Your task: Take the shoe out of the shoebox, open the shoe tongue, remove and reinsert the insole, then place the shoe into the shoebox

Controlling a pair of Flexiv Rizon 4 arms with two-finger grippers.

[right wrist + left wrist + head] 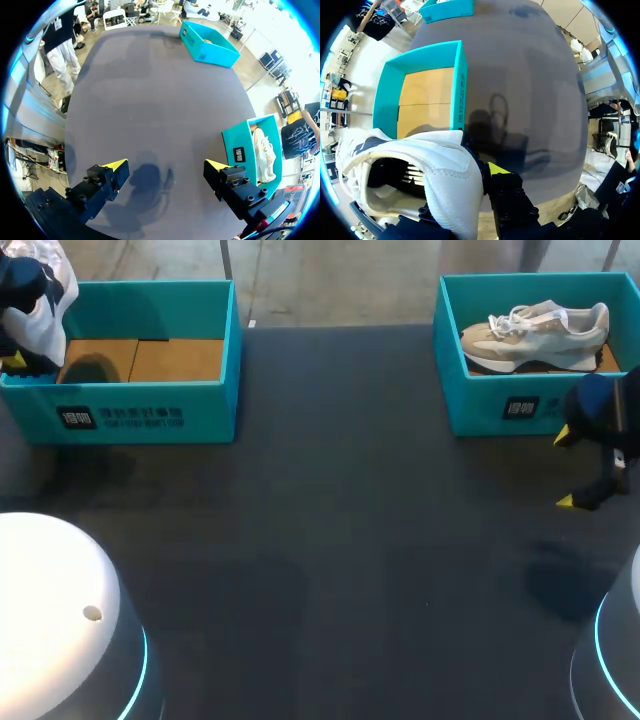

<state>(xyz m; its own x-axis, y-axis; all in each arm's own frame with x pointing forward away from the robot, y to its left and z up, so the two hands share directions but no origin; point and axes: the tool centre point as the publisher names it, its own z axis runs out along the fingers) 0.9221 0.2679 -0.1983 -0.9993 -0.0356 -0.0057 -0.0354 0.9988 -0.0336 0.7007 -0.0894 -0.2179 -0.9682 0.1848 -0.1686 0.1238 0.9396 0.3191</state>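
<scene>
White shoe clamped in left tool, aloft over teal shoebox at far-left corner of dark surface. Beige sneaker lies in second shoebox, far-right corner. Right tool spread wide, empty, near that box's front wall.

2x shoebox, 2x shoe

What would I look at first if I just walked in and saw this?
Likely the white shoe, gripped by the left fingers and hanging over the left teal box, whose brown floor shows bare. Next, the beige sneaker lying in the right teal box at the far right, with the right fingers spread open in front of that box.
</scene>
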